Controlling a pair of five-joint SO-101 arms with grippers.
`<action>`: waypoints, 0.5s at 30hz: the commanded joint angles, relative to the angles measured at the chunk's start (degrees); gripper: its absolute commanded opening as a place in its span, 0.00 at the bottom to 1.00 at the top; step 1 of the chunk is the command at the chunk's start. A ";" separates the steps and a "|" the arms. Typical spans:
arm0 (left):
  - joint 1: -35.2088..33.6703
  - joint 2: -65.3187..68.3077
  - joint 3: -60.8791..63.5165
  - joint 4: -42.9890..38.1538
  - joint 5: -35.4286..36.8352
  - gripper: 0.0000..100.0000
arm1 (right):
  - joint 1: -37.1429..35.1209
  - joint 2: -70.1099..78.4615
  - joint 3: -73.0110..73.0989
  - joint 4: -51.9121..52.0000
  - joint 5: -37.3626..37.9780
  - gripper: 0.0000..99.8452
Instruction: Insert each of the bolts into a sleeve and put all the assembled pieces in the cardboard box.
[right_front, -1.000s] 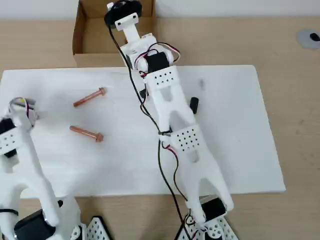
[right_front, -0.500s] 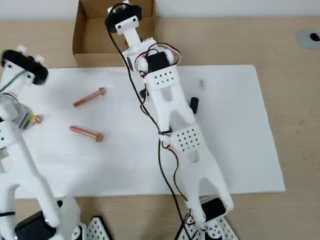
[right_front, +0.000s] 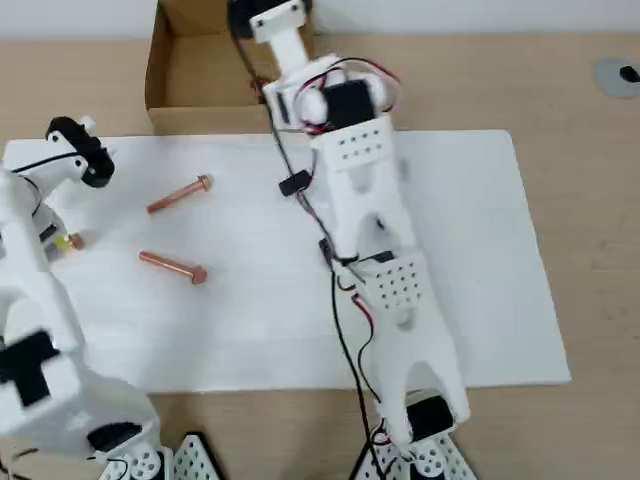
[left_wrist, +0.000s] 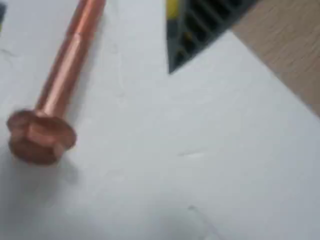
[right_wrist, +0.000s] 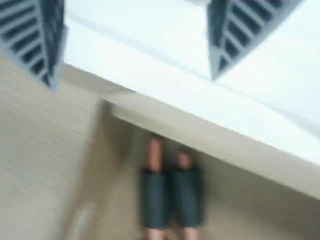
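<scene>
Vs half a second back: left arm re-posed with its elbow higher, but left claw (right_front: 60, 238) is still low at the left edge of the white sheet (right_front: 470, 250). Right arm has stretched further out towards the far side. Near copper bolt (right_front: 172, 266) and far copper bolt (right_front: 180, 195) haven't moved; both lie flat on the sheet, apart from each other.

Left claw: can't tell whether spread or closed. A copper flange-head bolt (left_wrist: 60, 90) lies flat on the sheet just beside it.

Right claw (right_wrist: 132, 80): spread wide, holding nothing. It hangs over the brown cardboard box (right_front: 180, 80), which sits on the wooden worktop (right_front: 590, 200) just past the sheet's far edge.

Inside the box, below that claw: two assembled pieces (right_wrist: 156, 197), side by side. Each is a black sleeve with copper bolt showing at both ends. Too blurred to say whether they touch.
</scene>
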 joint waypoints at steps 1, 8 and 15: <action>-0.35 5.05 -8.18 3.43 -1.14 0.24 | 2.86 -5.49 -3.12 0.62 0.18 0.24; -0.62 12.26 -16.18 8.62 -1.41 0.24 | 3.30 -5.49 -3.03 0.53 0.18 0.24; -0.53 15.87 -16.88 8.88 -2.99 0.24 | 3.21 -5.49 -3.03 0.26 0.18 0.24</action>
